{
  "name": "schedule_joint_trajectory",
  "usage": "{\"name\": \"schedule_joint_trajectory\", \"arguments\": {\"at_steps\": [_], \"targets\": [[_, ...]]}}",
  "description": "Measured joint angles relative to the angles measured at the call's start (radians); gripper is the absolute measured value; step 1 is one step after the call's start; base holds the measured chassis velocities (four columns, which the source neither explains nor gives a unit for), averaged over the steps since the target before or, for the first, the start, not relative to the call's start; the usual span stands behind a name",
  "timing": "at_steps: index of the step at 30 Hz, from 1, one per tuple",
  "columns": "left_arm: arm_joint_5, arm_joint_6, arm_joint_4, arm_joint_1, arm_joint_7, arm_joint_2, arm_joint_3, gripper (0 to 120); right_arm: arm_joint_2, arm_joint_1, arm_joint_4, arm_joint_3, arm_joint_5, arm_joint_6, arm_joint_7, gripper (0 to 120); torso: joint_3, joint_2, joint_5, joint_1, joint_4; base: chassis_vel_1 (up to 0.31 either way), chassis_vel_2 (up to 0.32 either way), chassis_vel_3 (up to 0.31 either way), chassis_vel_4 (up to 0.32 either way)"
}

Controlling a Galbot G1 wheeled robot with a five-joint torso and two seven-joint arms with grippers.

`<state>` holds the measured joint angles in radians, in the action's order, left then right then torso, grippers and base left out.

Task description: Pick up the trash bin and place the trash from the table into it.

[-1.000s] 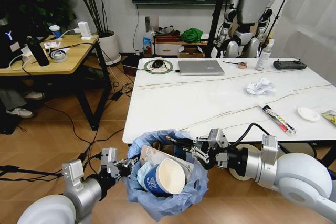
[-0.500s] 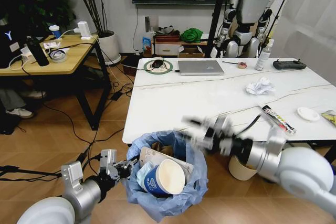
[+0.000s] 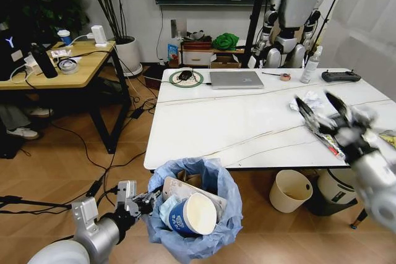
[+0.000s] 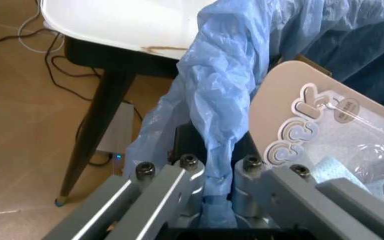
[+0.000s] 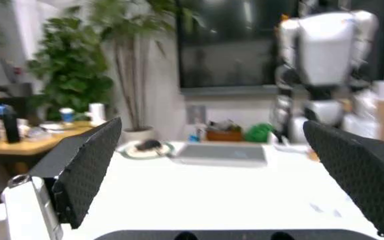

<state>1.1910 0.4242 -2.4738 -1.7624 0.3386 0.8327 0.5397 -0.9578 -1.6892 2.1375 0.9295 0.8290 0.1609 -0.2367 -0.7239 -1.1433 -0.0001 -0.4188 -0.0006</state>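
White marble table (image 3: 247, 122) fills centre of head view, black legs. My left gripper (image 3: 137, 201) lower left, clamped on bag rim of trash bin (image 3: 195, 214), held below table's near edge; blue paper cup (image 3: 189, 214) and flat package already inside. My right gripper (image 3: 325, 112) at right edge, jaws spread, beside white tissue wad (image 3: 307, 101). Step, I judge: fetching next piece. Next move calls for drawing right gripper back from table, still open.

1. Left gripper (image 4: 217, 186) fingers clamped on the bunched light-blue bag at the trash bin (image 4: 212, 100) rim; a fold of bag sits pinched between them.
2. Inside the bin: flat clear package (image 4: 312, 130) with a cream card, touching the bag.
3. Beyond: white table (image 4: 118, 25) edge, black leg (image 4: 95, 125), wood floor (image 4: 18, 125), cables (image 4: 45, 50).
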Motion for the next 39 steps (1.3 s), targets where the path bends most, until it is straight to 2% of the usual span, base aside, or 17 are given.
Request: {"name": "schedule_joint_trajectory", "arguments": {"at_steps": [1, 4, 8, 13, 21, 39], "targets": [[0.0, 0.0, 0.0, 0.0, 0.0, 0.0, 0.0, 0, 0.0, 0.0, 0.0, 0.0, 0.0, 0.0, 0.0, 100, 0.0, 0.0, 0.0, 0.0, 0.0, 0.0, 0.0, 0.0, 0.0], [-0.015, -0.002, 0.004, -0.007, -0.003, 0.004, -0.009, 0, -0.117, -0.051, -0.036, 0.008, -0.052, 0.036, -0.052, 100, 0.0, 0.0, -0.0001, 0.0, 0.0004, 0.0, 0.0, 0.0, 0.0], [-0.03, -0.008, 0.013, -0.02, -0.009, 0.009, -0.012, 0, -0.233, -0.04, -0.073, -0.012, -0.082, 0.057, -0.073, 100, 0.0, 0.0, 0.0, 0.0, 0.0004, 0.0, 0.0, 0.0, 0.0], [-0.029, -0.011, 0.014, -0.028, -0.009, -0.001, -0.004, 0, -0.282, -0.017, -0.087, -0.052, -0.116, 0.058, -0.071, 100, 0.0, 0.0, -0.0002, 0.0, 0.0008, 0.0, 0.0, 0.0, 0.0], [-0.028, -0.016, 0.014, -0.036, -0.008, -0.006, 0.005, 0, -0.305, -0.007, -0.105, -0.093, -0.141, 0.06, -0.071, 100, 0.0, 0.0, 0.0001, 0.0, 0.0008, 0.0, 0.0, 0.0, 0.0], [-0.02, -0.019, 0.026, -0.012, -0.011, -0.006, -0.011, 0, -0.325, -0.017, -0.111, -0.098, -0.141, 0.07, -0.077, 100, 0.0, 0.0, 0.0, 0.0, 0.0006, 0.0, 0.0, 0.0, 0.0]]}}
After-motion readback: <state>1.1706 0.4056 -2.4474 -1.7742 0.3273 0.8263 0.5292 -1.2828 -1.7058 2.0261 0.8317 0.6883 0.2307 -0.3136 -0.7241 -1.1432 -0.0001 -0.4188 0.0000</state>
